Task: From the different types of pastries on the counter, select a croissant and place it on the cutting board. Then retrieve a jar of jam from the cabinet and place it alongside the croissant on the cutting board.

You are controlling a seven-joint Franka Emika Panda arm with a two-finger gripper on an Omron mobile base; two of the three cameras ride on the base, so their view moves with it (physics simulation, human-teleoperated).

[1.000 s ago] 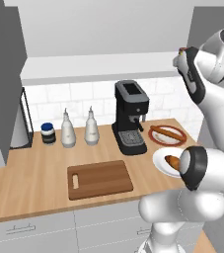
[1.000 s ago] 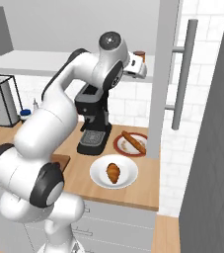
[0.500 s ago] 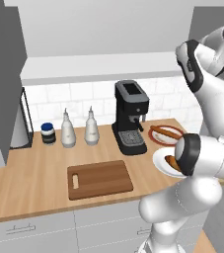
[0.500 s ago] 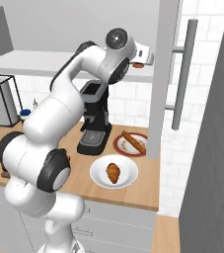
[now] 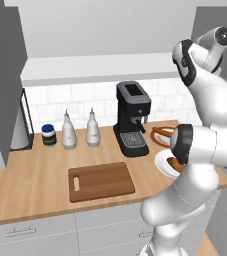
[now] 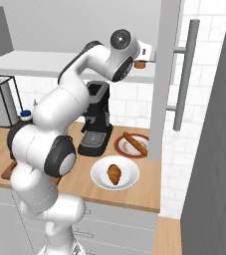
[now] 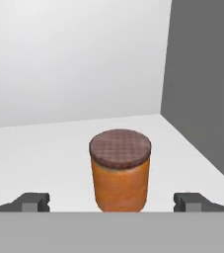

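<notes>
A: What's the space around the hand like?

B: A white cabinet shelf point(image 7: 44, 143), flat and smooth, with a pale back wall and a dark grey side wall point(image 7: 202, 84) closing it off beyond one jaw. The shelf runs open on the other side.

A: And the jar of jam point(image 7: 120, 170)?

B: Upright on that shelf, straight ahead of the gripper point(image 7: 112, 201), centred between the two dark fingertips point(image 7: 32, 201). It's a short orange-brown cylinder with a round, finely checkered brown lid. The jaws stand wide apart, with bare shelf showing between each tip and the jar's sides. Nothing is clamped.

A: Further out?

B: Far below the jaws, the light-wood counter point(image 5: 30, 185) carries the dark-brown rectangular cutting board point(image 5: 101, 181), bare, with a slot hole at one end. The croissant point(image 6: 114, 174), plump and golden, lies on a round white plate point(image 6: 129, 174) near the counter's front edge. Just behind it the long reddish stick pastry point(image 6: 135, 143) rests on a red-rimmed plate point(image 6: 122, 147), beside the black coffee machine point(image 5: 131, 119). Two white bottles point(image 5: 80, 131) and a blue-lidded dark jar point(image 5: 48, 134) stand along the tiled wall.
</notes>
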